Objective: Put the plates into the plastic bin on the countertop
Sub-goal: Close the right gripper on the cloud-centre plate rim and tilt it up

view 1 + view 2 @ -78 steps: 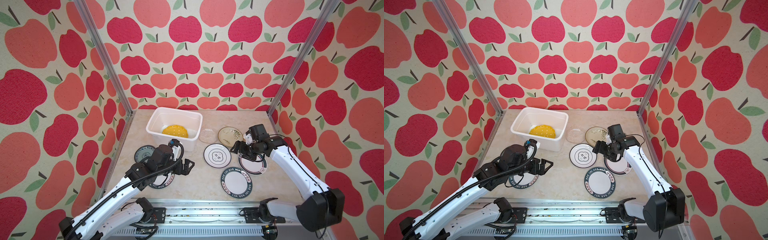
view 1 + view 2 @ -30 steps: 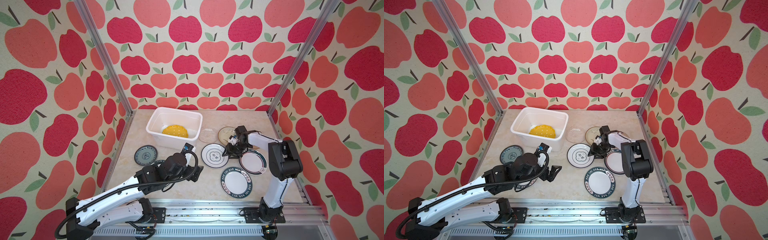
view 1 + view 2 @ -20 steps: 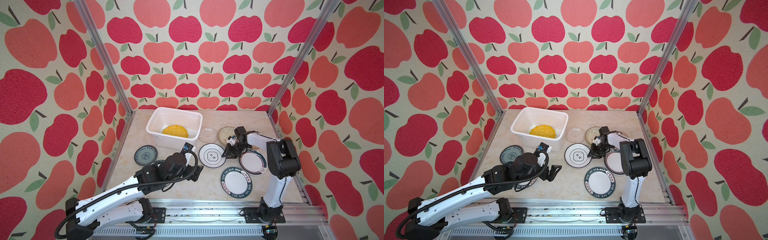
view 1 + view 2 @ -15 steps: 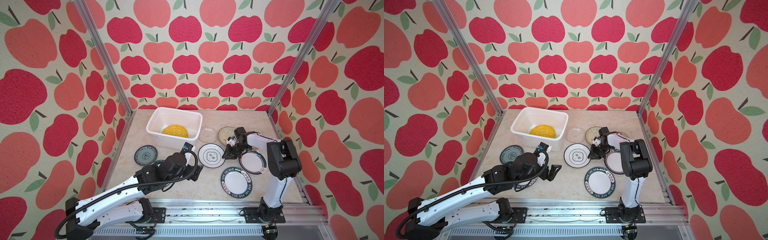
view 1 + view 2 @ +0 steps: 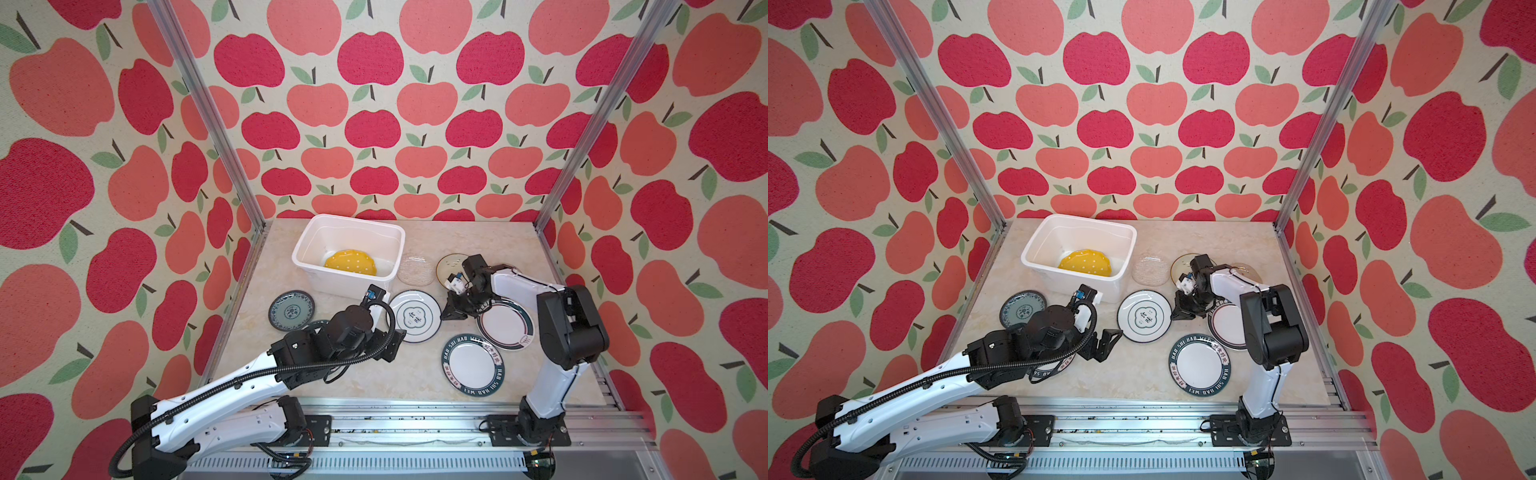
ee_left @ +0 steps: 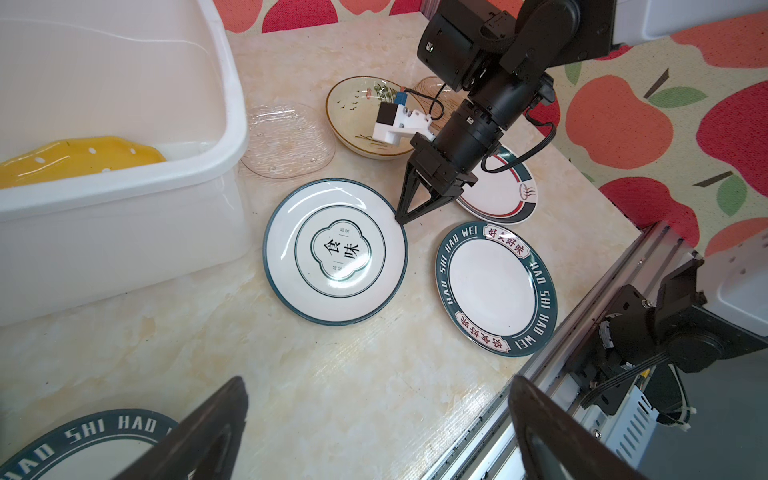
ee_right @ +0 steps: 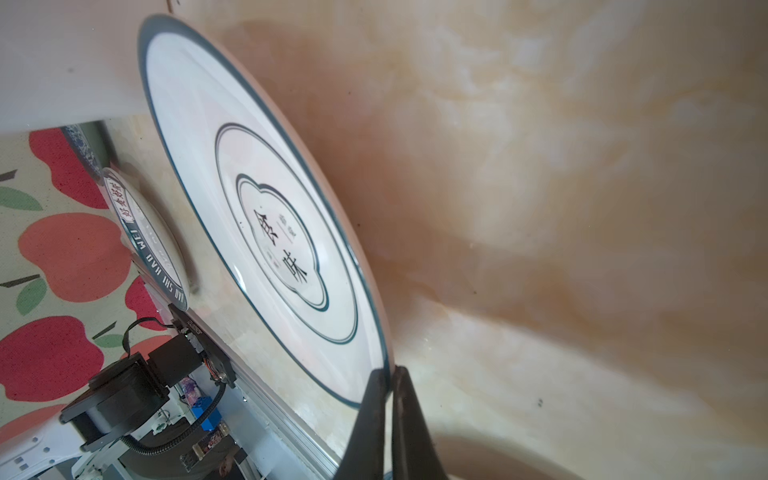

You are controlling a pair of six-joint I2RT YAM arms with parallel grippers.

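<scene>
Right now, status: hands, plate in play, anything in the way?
Left hand open, empty, above beige marble countertop. Right hand shut on rim of white round plate with green clover emblem. Left arm's wrist crowds route to white rectangular plastic bin.

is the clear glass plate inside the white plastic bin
No, the clear glass plate lies on the countertop beside the white plastic bin.

Both top views look steeply down from the front at the whole bench (image 5: 411, 378); each wrist view sits close, sharing the emblem plate (image 6: 336, 251).
</scene>
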